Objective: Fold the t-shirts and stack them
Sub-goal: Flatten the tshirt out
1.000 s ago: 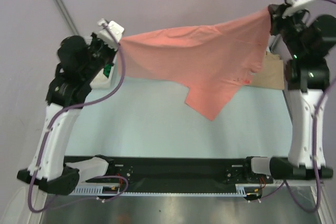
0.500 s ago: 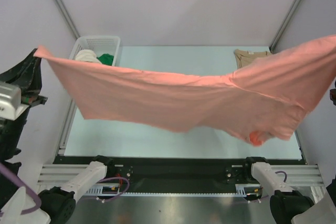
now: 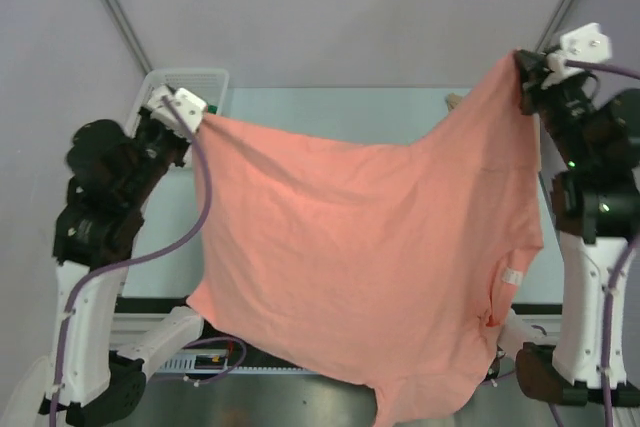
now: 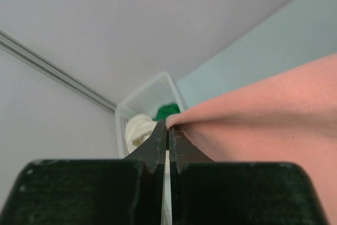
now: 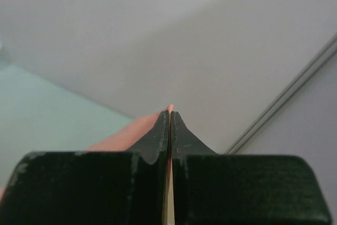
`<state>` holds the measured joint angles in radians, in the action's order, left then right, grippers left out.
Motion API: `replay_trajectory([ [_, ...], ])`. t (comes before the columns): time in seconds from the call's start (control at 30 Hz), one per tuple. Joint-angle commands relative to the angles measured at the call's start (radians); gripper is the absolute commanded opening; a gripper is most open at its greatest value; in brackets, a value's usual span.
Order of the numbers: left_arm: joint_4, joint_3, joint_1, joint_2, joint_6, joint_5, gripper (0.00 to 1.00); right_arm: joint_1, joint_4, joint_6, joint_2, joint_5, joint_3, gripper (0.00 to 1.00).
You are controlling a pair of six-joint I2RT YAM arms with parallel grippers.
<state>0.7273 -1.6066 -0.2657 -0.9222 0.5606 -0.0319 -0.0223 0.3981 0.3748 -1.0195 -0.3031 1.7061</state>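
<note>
A large salmon-pink t-shirt (image 3: 380,257) hangs spread in the air between both arms, its lower part draping down over the table's near edge. My left gripper (image 3: 203,119) is shut on its left corner; the left wrist view shows pink cloth (image 4: 263,114) pinched at the gripper (image 4: 169,126). My right gripper (image 3: 520,69) is shut on the right corner, where a sliver of pink (image 5: 126,135) shows at the gripper (image 5: 169,113). A cream-white shirt (image 4: 138,128) and a green one (image 4: 167,111) lie in the basket. A bit of a tan shirt (image 3: 452,100) shows at the table's far right.
A white lattice basket (image 3: 190,81) stands at the table's far left corner, behind the left gripper. The pale green table (image 3: 330,112) is mostly hidden by the hanging shirt. Metal frame posts (image 3: 110,7) run up on both sides.
Both arms swung back and stayed raised. The pink shirt, stretched wide across the view half a second ago, now hangs down as a broad sheet over the table's front.
</note>
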Motion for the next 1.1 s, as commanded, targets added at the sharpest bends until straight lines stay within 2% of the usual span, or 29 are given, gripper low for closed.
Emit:
replay_trajectory([
  [0.0, -0.084, 0.150, 0.010, -0.013, 0.047, 0.029, 0.00, 0.015, -0.137, -0.011, -0.068, -0.047, -0.143, 0.00],
  [0.1, -0.155, 0.330, 0.010, -0.069, 0.051, 0.029, 0.00, 0.056, -0.217, 0.027, -0.161, -0.034, -0.275, 0.00],
  [0.2, -0.268, 0.419, 0.011, -0.180, 0.074, 0.058, 0.00, 0.081, -0.299, 0.076, -0.266, -0.042, -0.356, 0.00],
  [0.27, -0.342, 0.468, 0.013, -0.298, 0.085, 0.063, 0.00, 0.081, -0.355, 0.095, -0.402, -0.053, -0.365, 0.00],
  [0.37, -0.407, 0.465, 0.020, -0.430, 0.079, 0.070, 0.00, 0.073, -0.387, 0.104, -0.623, -0.059, -0.314, 0.00],
  [0.5, -0.439, 0.363, 0.048, -0.677, 0.059, 0.092, 0.00, 0.065, -0.387, 0.102, -0.870, -0.053, -0.120, 0.00],
  [0.67, -0.463, 0.229, 0.086, -0.857, 0.042, 0.133, 0.00, 0.064, -0.277, 0.090, -1.207, -0.051, 0.289, 0.00],
  [0.73, -0.466, 0.159, 0.103, -0.933, 0.038, 0.147, 0.00, 0.064, -0.239, 0.092, -1.292, -0.030, 0.425, 0.00],
  [0.77, -0.470, 0.137, 0.106, -0.955, 0.041, 0.162, 0.01, 0.062, -0.213, 0.090, -1.338, -0.024, 0.545, 0.00],
  [0.87, -0.479, 0.050, 0.115, -1.040, 0.058, 0.184, 0.00, 0.059, -0.222, 0.095, -1.476, 0.013, 0.721, 0.00],
  [0.97, -0.477, -0.044, 0.128, -1.130, 0.070, 0.204, 0.00, 0.074, -0.266, 0.165, -1.576, 0.073, 0.806, 0.00],
  [1.07, -0.477, -0.166, 0.151, -1.222, 0.084, 0.242, 0.00, 0.084, -0.336, 0.210, -1.611, 0.091, 0.800, 0.00],
])
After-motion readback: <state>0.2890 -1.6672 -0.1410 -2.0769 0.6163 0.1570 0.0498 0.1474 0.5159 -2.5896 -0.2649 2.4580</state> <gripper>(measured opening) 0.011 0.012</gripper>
